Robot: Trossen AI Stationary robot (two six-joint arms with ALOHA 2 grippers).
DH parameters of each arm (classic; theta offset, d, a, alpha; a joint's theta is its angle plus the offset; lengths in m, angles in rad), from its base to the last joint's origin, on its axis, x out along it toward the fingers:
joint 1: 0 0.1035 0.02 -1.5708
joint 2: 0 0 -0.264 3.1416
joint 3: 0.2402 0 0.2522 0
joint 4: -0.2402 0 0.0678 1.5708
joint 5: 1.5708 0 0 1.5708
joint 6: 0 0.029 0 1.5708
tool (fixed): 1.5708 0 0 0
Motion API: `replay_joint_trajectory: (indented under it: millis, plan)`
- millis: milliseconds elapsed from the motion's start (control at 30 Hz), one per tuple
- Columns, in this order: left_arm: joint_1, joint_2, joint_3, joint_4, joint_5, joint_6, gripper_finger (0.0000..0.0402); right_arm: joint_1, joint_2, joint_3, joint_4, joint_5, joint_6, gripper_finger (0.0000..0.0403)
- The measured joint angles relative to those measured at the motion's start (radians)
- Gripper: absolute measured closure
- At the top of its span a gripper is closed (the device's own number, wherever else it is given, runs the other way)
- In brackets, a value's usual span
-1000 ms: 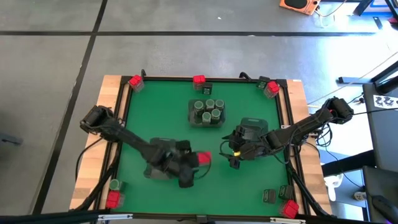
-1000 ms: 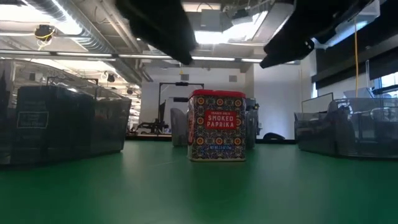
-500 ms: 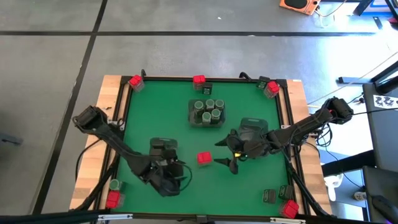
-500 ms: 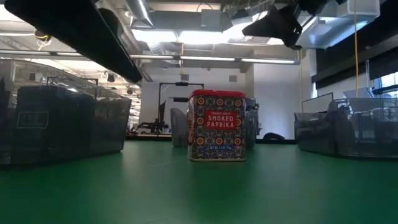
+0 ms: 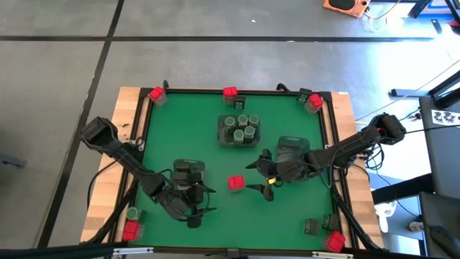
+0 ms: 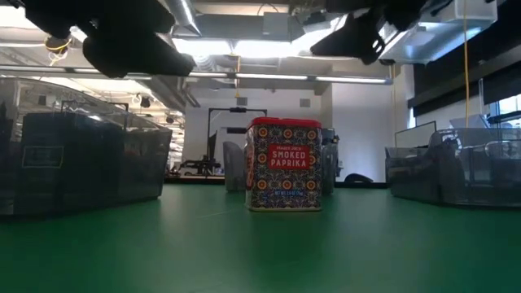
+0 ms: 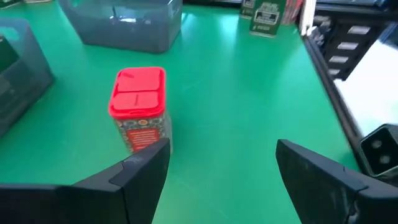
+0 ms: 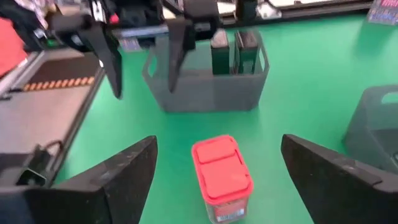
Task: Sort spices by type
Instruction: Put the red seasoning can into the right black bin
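Plainly, a red box stood upright and alone on the green mat, at about six o'clock from the mat's centre, touched by neither arm. The right gripper hung just beside it at three o'clock, fingers spread wide and holding nothing; in its wrist view the box sat between the fingers, so it was probably lined up for a pick. The left gripper hovered lower at about eight o'clock from the box, also parted and empty, well clear, likely to leave room.

A grey tray at twelve o'clock from the box held five round jars, already grouped. A second tray near the left arm held what looked like dark tins, though the arm hid most of it from above. A third tray lay under the right arm; its contents could not be made out.

Unsorted spices sat at the mat's edges and corners: red ones along the far rim, another red with a jar at the left near corner, two tins and a red at the right near corner. Sorting looked far from finished.
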Motion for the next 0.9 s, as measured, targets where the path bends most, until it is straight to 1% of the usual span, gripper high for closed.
replay_joint_trajectory:
  millis: [200,367,533,667,800,900]
  plan:
    - [-0.003,0.001,-0.005,-0.005,0.002,-0.004,0.0112,-0.002,0.059,0.000,-0.004,-0.016,-0.003,0.0061]
    - [-0.003,0.001,-0.005,-0.006,0.002,0.003,0.0112,-0.002,0.147,0.000,0.081,-0.014,-0.050,0.0061]
    - [-0.003,0.001,-0.005,-0.006,0.002,0.003,0.0112,-0.031,0.251,0.000,0.190,-0.021,-0.085,0.0061]
    - [-0.003,0.001,-0.005,-0.006,0.002,0.002,0.0112,-0.049,0.306,0.000,0.222,-0.025,-0.094,0.0061]
    - [-0.003,0.001,-0.005,-0.006,0.002,0.002,0.0112,-0.055,0.345,0.000,0.234,-0.080,-0.097,0.0061]
    - [-0.003,0.001,-0.005,-0.008,0.002,0.002,0.0112,-0.053,0.358,0.000,0.236,-0.085,-0.099,0.0061]
